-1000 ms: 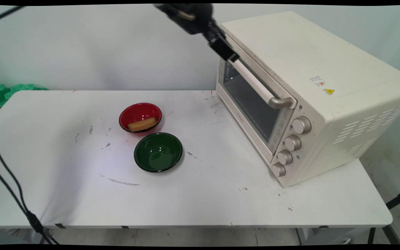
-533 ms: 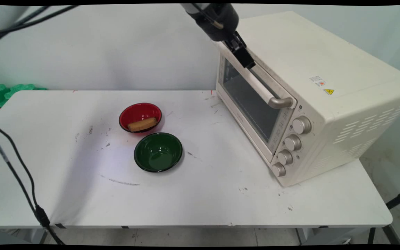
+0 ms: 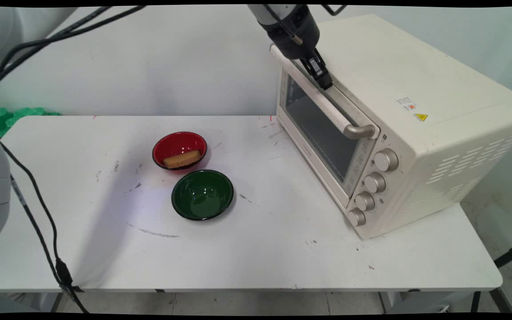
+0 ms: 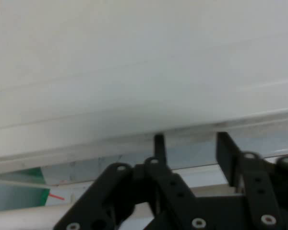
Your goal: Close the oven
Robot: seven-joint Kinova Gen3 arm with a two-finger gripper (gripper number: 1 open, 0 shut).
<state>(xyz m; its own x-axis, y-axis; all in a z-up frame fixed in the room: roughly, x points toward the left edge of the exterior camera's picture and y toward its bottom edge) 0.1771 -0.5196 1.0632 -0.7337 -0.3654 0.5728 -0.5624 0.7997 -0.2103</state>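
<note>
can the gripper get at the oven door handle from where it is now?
Probably yes. The gripper is already at the upper end of the toaster oven's door handle, fingers apart, with nothing between them and the bar; the door is shut.

White table (image 3: pixel 256 258), scuffed with dark marks. Resting on it: cream toaster oven (image 3: pixel 398 120) at 3 o'clock, red bowl (image 3: pixel 179 150) near centre, green bowl (image 3: pixel 202 194) just beside it at 5 o'clock. Black cables (image 3: pixel 38 222) draped over the edge at 8 o'clock.
</note>
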